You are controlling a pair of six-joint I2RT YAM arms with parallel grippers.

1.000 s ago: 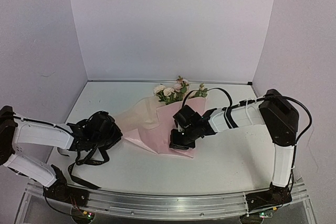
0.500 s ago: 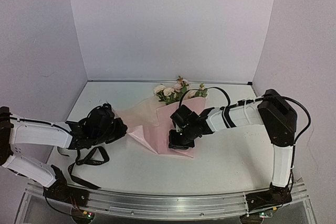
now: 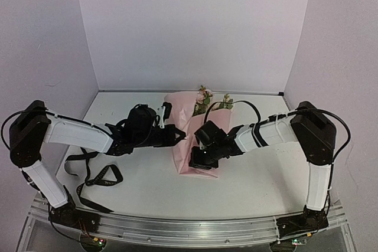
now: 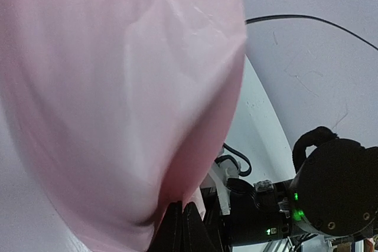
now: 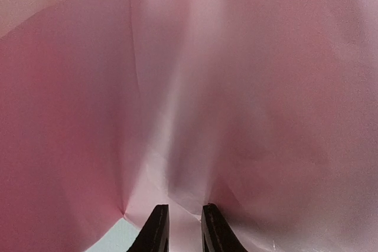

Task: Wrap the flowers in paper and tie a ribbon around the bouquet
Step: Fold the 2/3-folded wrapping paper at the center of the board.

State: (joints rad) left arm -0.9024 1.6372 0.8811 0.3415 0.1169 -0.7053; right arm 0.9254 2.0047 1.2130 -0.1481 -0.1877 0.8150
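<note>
The pink paper is folded over the flowers, whose blooms and leaves stick out at its far end. My left gripper is shut on an edge of the paper, which it holds lifted across the bunch; its closed tips pinch the sheet. At the near, narrow end of the bouquet, my right gripper rests on the paper. Its fingers stand a narrow gap apart, open, with flat paper under them. The black ribbon lies loose on the table at the left.
White walls close in the table at the back and both sides. A metal rail runs along the near edge. The right arm's black cable loops above the bouquet. The right arm's wrist sits close behind the lifted sheet.
My left gripper has swung right and up from the table's left side, carrying the paper's edge over the flowers. The sheet now covers most of the bunch. The right gripper has stayed put.
</note>
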